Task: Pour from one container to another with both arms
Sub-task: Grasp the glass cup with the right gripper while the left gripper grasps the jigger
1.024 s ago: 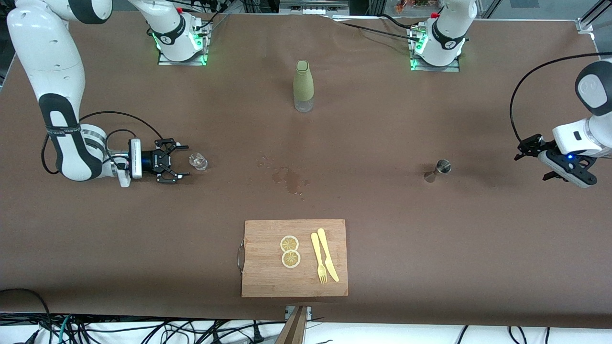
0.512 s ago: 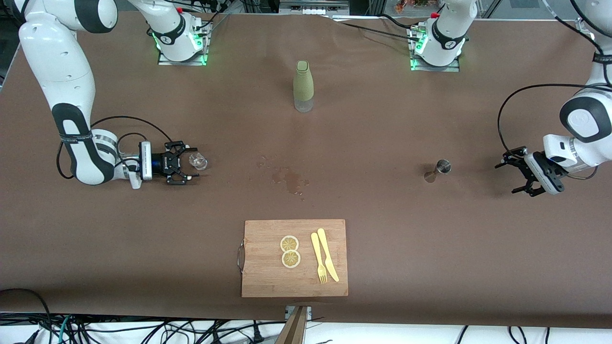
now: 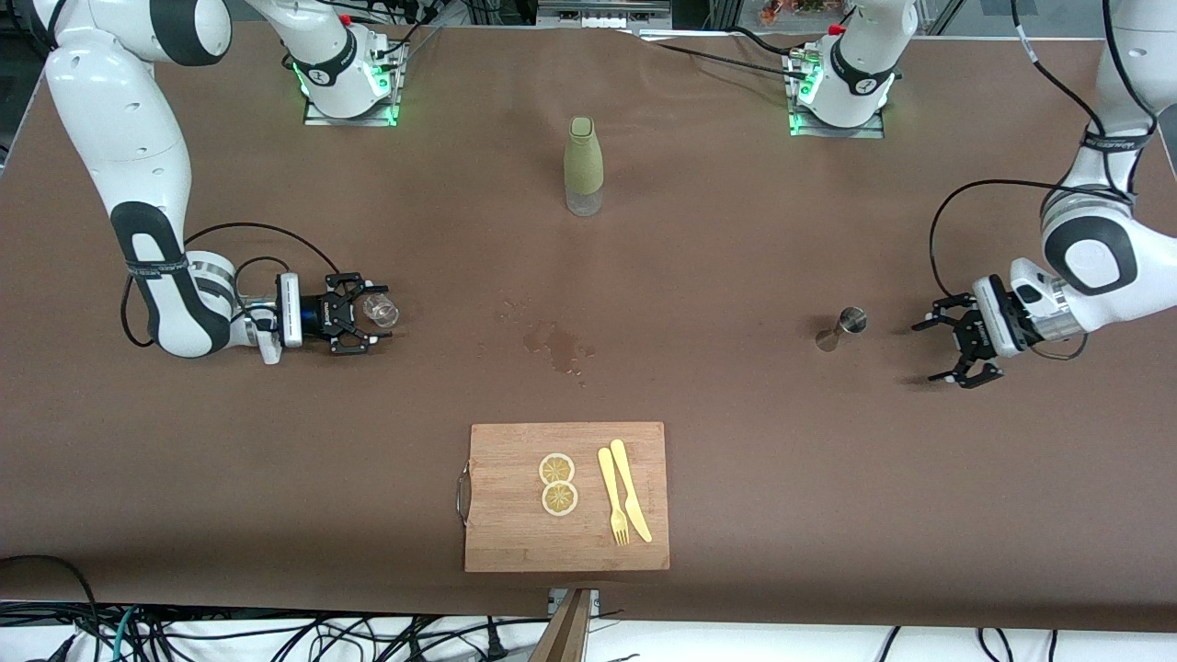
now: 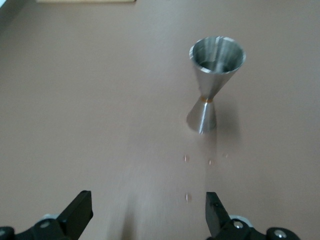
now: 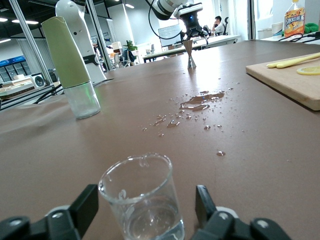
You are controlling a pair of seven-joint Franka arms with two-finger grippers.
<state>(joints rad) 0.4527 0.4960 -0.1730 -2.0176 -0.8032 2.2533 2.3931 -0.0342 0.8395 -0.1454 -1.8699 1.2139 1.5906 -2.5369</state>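
A small clear glass with a little water stands toward the right arm's end of the table. My right gripper lies low and level around it. In the right wrist view the glass sits between the open fingers with a slim gap on each side. A steel jigger stands upright toward the left arm's end. My left gripper is open just above the table, a short way from the jigger on the left arm's side. The left wrist view shows the jigger ahead of that empty gripper.
A green-sleeved bottle stands near the bases at mid-table. A wet spill marks the brown cloth at the centre. A wooden cutting board with two lemon slices, a yellow fork and a knife lies nearest the front camera.
My right gripper has slid forward until its fingers flank the glass, and they have narrowed a little. The left arm has swung down and in toward the jigger, its gripper pointing mostly down.
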